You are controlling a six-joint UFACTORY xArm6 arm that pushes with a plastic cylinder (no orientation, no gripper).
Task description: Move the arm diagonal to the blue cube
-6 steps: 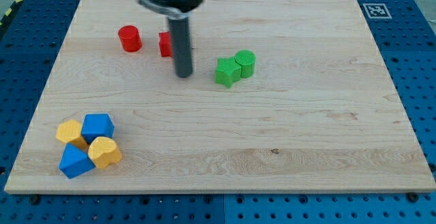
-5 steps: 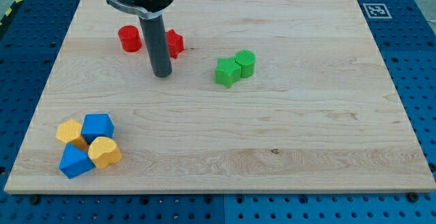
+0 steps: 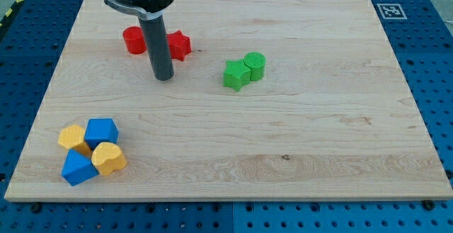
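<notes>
The blue cube sits at the view's lower left, in a cluster with a yellow block, another yellow block and a second blue block. My tip rests on the board at the upper left of centre, well above and to the right of the blue cube, far from it. The rod stands just below the two red blocks.
A red cylinder and a red star-like block lie either side of the rod near the view's top. A green star-like block and a green cylinder touch right of centre. The board's wooden edge runs down the left.
My tip has slid left across the board, from right of the red star block to below and between the two red blocks. No block has moved.
</notes>
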